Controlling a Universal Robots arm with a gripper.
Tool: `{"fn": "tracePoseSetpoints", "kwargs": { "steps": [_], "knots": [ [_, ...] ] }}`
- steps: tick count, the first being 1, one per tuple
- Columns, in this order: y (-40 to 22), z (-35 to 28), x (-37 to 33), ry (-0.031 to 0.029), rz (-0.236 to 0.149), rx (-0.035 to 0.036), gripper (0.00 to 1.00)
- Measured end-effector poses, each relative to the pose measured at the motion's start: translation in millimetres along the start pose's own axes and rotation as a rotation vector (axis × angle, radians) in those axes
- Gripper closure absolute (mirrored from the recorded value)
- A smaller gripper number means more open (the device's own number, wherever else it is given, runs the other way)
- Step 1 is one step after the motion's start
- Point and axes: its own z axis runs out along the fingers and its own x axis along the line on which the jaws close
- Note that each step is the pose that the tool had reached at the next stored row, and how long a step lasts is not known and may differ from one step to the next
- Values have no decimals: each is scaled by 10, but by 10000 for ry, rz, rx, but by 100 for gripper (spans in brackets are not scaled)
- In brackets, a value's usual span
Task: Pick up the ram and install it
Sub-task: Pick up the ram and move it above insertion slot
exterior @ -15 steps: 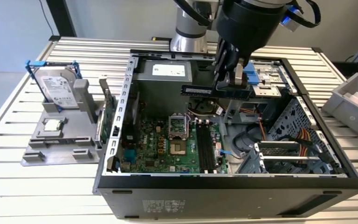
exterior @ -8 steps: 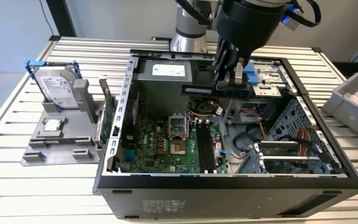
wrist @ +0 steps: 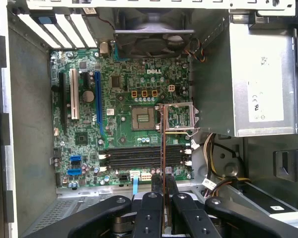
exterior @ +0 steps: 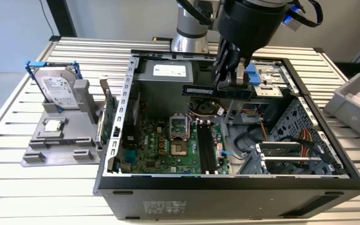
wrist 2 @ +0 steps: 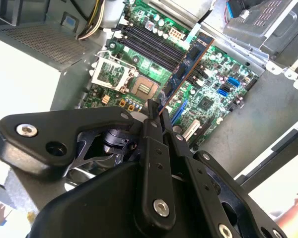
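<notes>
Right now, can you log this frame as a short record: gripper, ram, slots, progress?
gripper: shut on ram
ram: held over the open case, clear of the motherboard
slots: long, black, look empty
progress: ram picked up, not yet seated in a slot

Your exterior view looks down into the open case (exterior: 230, 187), arm (exterior: 191, 28) at twelve o'clock. Both wrist views look closely past the fingers (wrist: 150, 218) (wrist 2: 154, 148) onto the motherboard (wrist: 124, 99) (wrist 2: 208, 101).
</notes>
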Motion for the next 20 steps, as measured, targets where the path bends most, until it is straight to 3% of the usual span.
{"fn": "tracePoseSetpoints", "kwargs": {
  "steps": [20],
  "knots": [
    [0,0,0,-1,20,1,100]
  ]
}}
